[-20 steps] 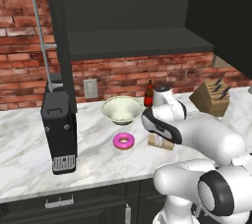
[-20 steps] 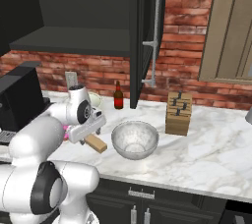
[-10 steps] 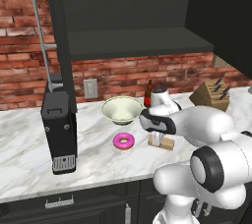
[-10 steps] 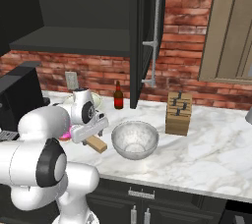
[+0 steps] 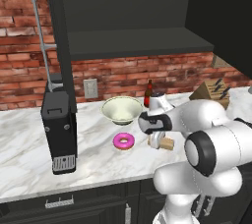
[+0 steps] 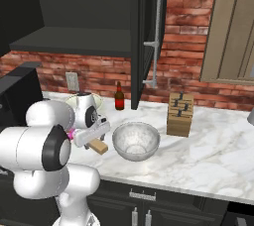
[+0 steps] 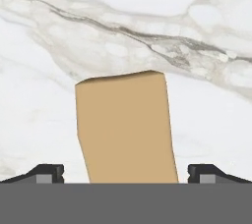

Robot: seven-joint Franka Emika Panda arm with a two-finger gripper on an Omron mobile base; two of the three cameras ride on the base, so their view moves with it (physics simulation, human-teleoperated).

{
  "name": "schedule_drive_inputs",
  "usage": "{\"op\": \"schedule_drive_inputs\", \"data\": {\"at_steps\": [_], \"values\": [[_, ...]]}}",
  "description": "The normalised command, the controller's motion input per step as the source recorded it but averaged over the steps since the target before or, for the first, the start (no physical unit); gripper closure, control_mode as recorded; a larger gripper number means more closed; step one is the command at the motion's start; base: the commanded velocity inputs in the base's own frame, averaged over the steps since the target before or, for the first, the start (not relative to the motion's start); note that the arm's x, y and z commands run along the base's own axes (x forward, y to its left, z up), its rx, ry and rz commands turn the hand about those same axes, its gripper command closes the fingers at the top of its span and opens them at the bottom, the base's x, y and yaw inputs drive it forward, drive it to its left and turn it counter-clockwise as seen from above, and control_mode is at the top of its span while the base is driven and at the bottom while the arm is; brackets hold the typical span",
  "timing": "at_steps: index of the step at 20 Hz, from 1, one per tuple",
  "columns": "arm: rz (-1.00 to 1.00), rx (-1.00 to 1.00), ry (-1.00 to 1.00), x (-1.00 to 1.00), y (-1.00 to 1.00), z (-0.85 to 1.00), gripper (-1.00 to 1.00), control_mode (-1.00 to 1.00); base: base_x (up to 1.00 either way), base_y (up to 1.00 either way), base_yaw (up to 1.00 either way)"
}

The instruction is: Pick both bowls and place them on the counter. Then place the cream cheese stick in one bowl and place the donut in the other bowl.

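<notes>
The tan cream cheese stick (image 7: 125, 127) lies flat on the white marble counter (image 7: 123, 31). My gripper (image 7: 126, 174) hangs open just above it, one fingertip (image 7: 47, 173) on each side and clear of it. From the left the gripper (image 5: 156, 139) points down at the stick (image 5: 166, 143), with the pink donut (image 5: 123, 141) to its left and the cream bowl (image 5: 121, 109) behind. From the right the grey marbled bowl (image 6: 135, 141) stands upright on the counter, right of the stick (image 6: 98, 146) and the gripper (image 6: 93, 141).
A black coffee machine (image 5: 59, 132) stands at the left of the counter. A dark bottle (image 6: 119, 96) sits by the brick wall, and a wooden knife block (image 6: 179, 113) stands right of the marbled bowl. A dark shelf and cabinets overhang the back.
The hand has eased slightly down and left over the cream cheese stick. Its jaws have stayed open, and the bowls, donut and stick have not moved.
</notes>
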Motion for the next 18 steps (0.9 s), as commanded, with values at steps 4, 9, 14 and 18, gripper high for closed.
{"op": "schedule_drive_inputs", "data": {"at_steps": [4,9,14,18], "values": [[0.00,0.02,0.00,0.00,0.00,-0.19,-1.00,-1.00,0.00,0.00,0.00],[0.00,0.02,0.00,0.00,0.00,-0.23,1.00,-1.00,0.00,0.00,0.00],[0.00,0.00,0.00,-0.03,0.04,-0.08,1.00,-1.00,0.00,0.00,0.00],[-0.01,0.01,0.00,-0.31,0.00,0.27,1.00,-1.00,0.00,0.00,0.00]]}}
